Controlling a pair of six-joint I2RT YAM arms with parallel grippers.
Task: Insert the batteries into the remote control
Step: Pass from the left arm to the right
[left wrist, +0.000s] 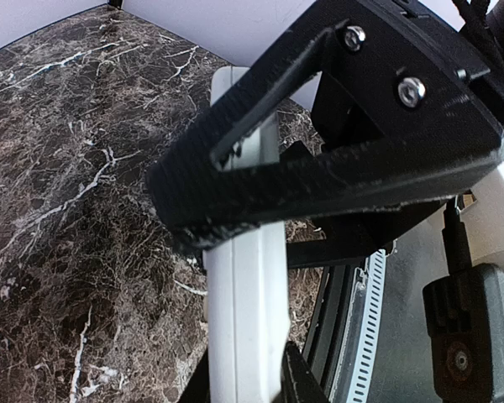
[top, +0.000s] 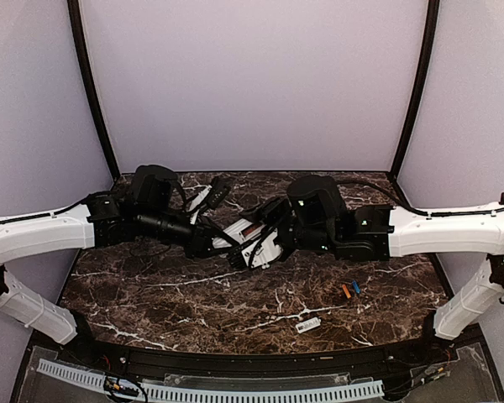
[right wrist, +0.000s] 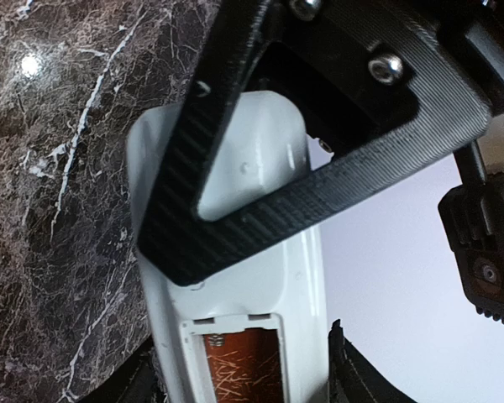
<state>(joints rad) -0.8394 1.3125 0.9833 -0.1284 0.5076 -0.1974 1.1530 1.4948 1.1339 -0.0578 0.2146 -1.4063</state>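
Note:
The white remote control is held in the air over the table's middle by my left gripper. My left gripper is shut on its left end and my right gripper is closing on its right end. The left wrist view shows the remote edge-on between my fingers. The right wrist view shows its back with the open battery compartment, orange-brown inside. The orange battery and the blue battery lie side by side on the table at the right.
A small loose white cover piece lies on the dark marble table near the front, right of centre. Pale walls close in the back and sides. A perforated white strip runs along the near edge.

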